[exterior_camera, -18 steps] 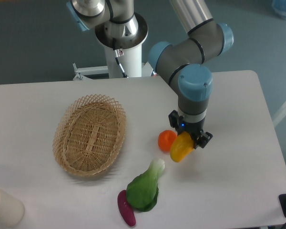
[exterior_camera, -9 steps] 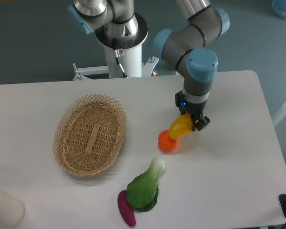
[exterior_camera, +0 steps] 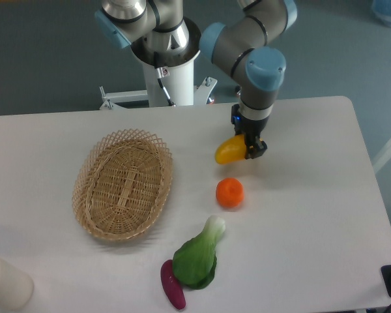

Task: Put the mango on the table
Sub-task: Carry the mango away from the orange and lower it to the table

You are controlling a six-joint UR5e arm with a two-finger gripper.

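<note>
Camera, tool (exterior_camera: 247,145) gripping mango (exterior_camera: 231,150), no readable writing

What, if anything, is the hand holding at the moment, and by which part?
The hand holds the mango by its right end; the rest sticks out to the left.

White table (exterior_camera: 313,248) carries wicker basket (exterior_camera: 122,184), orange (exterior_camera: 229,193), bok choy (exterior_camera: 199,255), perhaps an eggplant (exterior_camera: 173,285).

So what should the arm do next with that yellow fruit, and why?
Probably lower it straight down and let go: the tool holds the oblong yellow mango over bare white tabletop, apart from the round orange fruit.
</note>
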